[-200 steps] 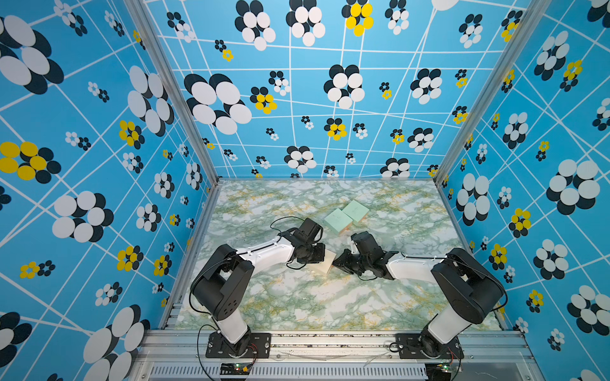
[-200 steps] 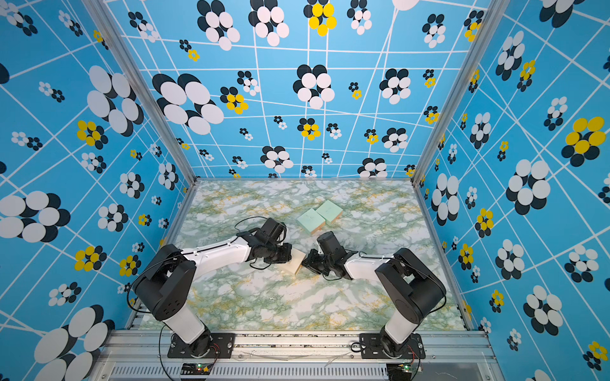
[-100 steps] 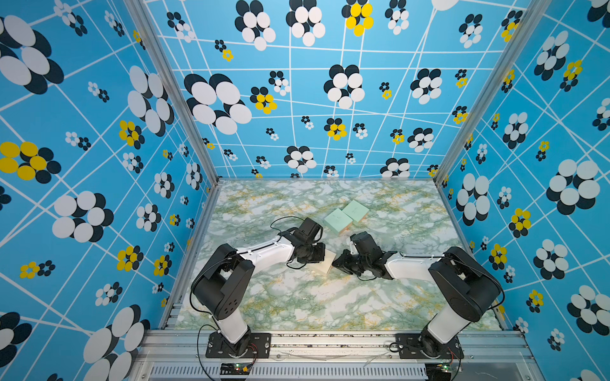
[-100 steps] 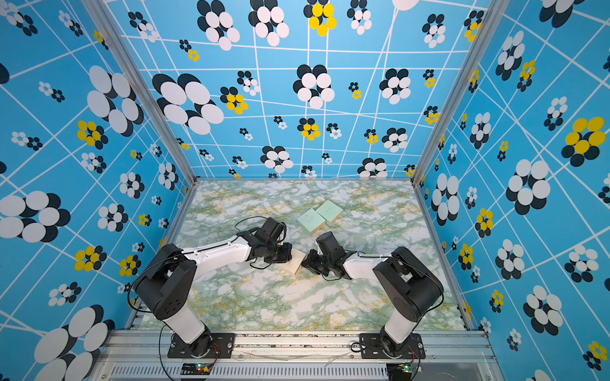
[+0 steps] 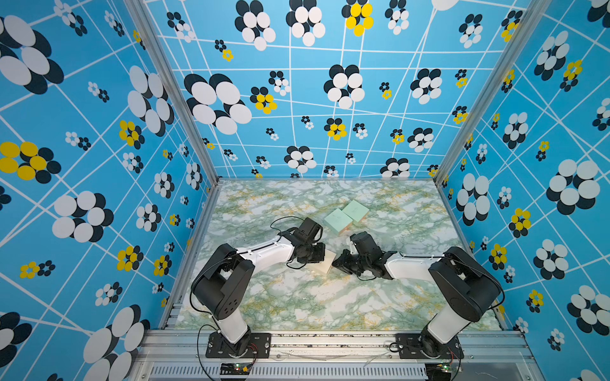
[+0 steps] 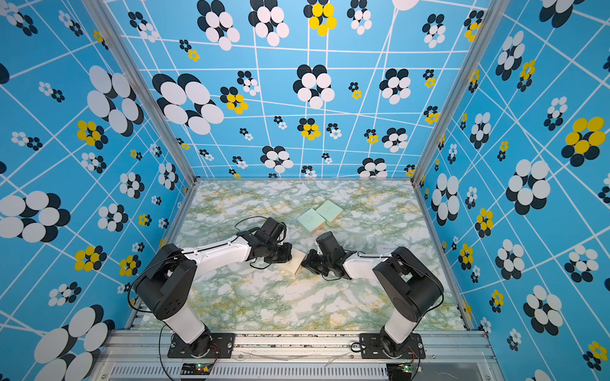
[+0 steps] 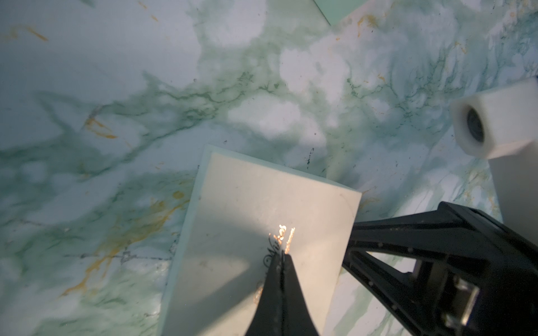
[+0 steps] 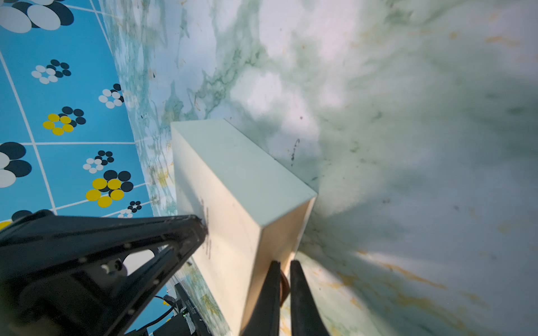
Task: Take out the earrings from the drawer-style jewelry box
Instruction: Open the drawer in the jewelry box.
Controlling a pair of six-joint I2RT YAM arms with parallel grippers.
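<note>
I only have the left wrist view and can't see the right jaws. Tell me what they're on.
Observer: The right gripper is closing on a small brown tab at the end of the box.
Operator: Say if it's open.
Observer: The drawer looks closed, its front flush; no earrings showing.
Operator: Name what's behind the box.
Observer: Two green boxes, side by side, touching.
</note>
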